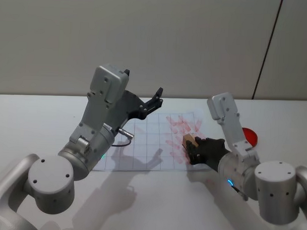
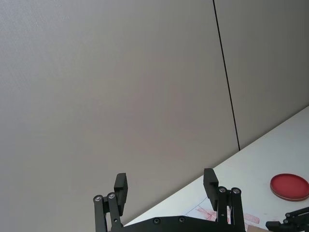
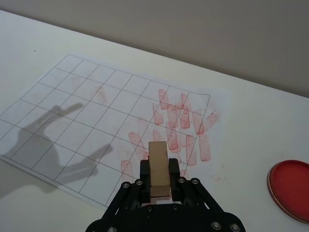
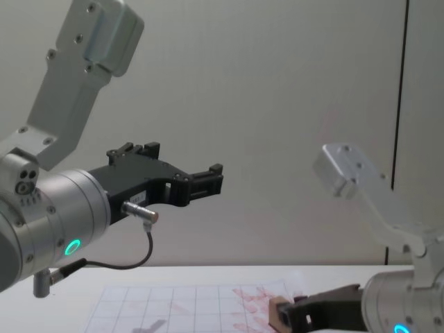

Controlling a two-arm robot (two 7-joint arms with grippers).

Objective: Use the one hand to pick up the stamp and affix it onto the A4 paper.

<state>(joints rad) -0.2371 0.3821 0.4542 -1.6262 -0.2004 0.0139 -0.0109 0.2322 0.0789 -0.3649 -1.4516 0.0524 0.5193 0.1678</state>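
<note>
My right gripper [image 1: 192, 149] is shut on the stamp [image 1: 189, 141], a small tan wooden block [image 3: 159, 166] that juts out between the black fingers. It hovers just above the near right part of the A4 paper [image 1: 147, 137], over the cluster of red stamp marks [image 3: 178, 125]. From the chest view the stamp [image 4: 280, 311] sits low, close to the sheet [image 4: 173, 305]. My left gripper [image 1: 156, 99] hangs open in the air high above the paper's far left part, holding nothing [image 2: 166, 186].
A round red ink pad [image 1: 249, 135] lies on the white table to the right of the paper, also visible as the red ink pad [image 3: 291, 188]. A grey wall rises behind the table. The left arm's shadow falls across the sheet.
</note>
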